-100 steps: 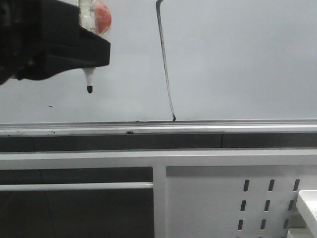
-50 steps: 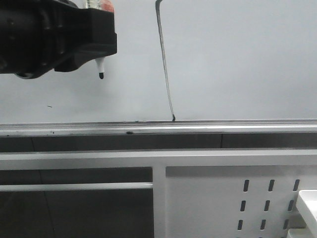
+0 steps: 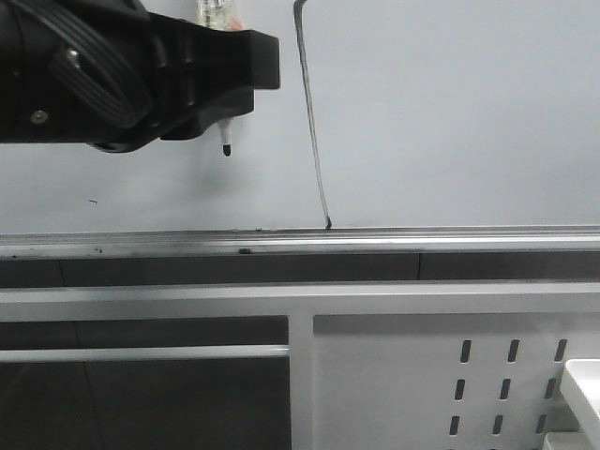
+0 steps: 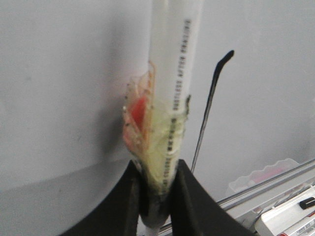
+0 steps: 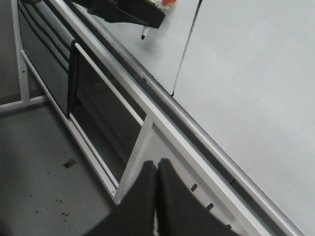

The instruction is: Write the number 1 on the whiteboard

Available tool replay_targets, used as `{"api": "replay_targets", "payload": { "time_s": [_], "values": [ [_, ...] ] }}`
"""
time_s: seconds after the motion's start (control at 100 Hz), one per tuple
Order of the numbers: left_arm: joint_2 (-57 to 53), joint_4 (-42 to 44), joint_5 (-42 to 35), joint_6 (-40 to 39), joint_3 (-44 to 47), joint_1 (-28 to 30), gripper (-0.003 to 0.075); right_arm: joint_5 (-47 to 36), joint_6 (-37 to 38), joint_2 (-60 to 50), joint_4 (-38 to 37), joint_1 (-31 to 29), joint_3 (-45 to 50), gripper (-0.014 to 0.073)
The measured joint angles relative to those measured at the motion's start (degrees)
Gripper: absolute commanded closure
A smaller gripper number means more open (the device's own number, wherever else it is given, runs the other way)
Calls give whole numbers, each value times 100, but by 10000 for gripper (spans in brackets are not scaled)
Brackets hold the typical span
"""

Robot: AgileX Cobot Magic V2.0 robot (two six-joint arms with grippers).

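The whiteboard (image 3: pixel 450 112) fills the upper front view. The number 1 (image 3: pixel 313 122) is a thin black slanted stroke with a small hook at its top, running down to the ledge. My left gripper (image 3: pixel 225 84) is shut on a white marker (image 4: pixel 172 59) wrapped in yellowish and red tape. The black marker tip (image 3: pixel 226 148) points down, left of the stroke; whether it touches the board cannot be told. In the left wrist view the gripper (image 4: pixel 157 169) clamps the marker with the number 1 (image 4: pixel 209 108) just beyond. My right gripper (image 5: pixel 156 167) is shut and empty, low beside the frame.
A silver ledge (image 3: pixel 375 239) runs along the board's lower edge, above a white perforated metal frame (image 3: pixel 422 375). A tiny black speck (image 3: pixel 93 201) marks the board at the left. A clear box (image 4: pixel 261 177) and spare markers (image 4: pixel 295 211) lie near the ledge. A white tray corner (image 3: pixel 586 384) shows lower right.
My left gripper has carried the marker to the right and slightly up, bringing its tip closer to the stroke. The stroke itself looks the same.
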Motion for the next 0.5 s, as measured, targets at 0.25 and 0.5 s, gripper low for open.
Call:
{"api": "replay_targets", "payload": {
  "time_s": [0.25, 0.5],
  "values": [
    [81, -34, 519, 0, -282, 210, 740, 0, 4, 0, 0, 0, 0, 642],
    [91, 105, 1547, 25, -576, 625, 740, 0, 26, 0, 0, 0, 0, 642]
  ]
}}
